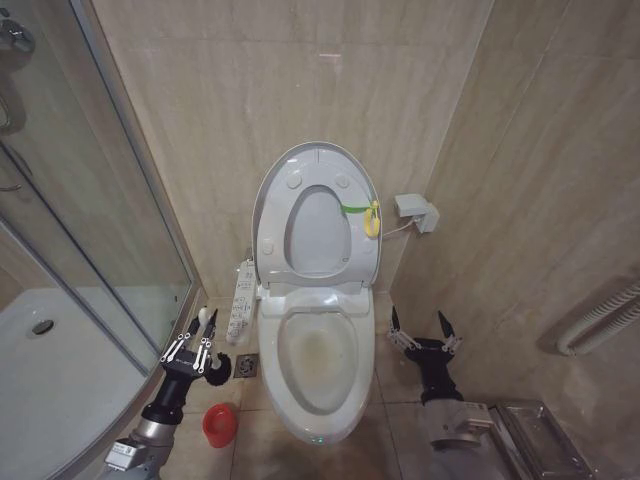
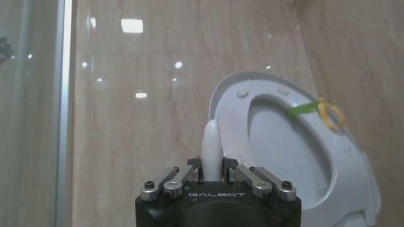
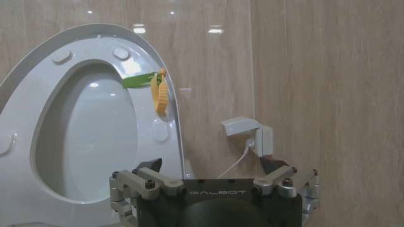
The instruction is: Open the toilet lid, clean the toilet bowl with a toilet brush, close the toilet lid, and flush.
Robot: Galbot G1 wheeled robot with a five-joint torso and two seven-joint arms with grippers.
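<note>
Clamped on the toilet brush point(image 1: 207, 340) beside the toilet bowl point(image 1: 318, 352), the left gripper point(image 1: 196, 352) holds it above the red holder cup point(image 1: 220, 424) — the right gripper point(image 1: 424, 335) hangs spread open, the toilet lid point(image 1: 316, 215) upright.

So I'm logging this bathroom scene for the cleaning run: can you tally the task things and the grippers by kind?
Glossy white oval toilet lid, raised: 1
White ceramic toilet bowl with brownish stains: 1
White-handled toilet brush with dark bristle head, in the left gripper: 1
Small round red holder cup: 1
Grippers, counting the right gripper, fingers spread: 2
Total: 6
</note>
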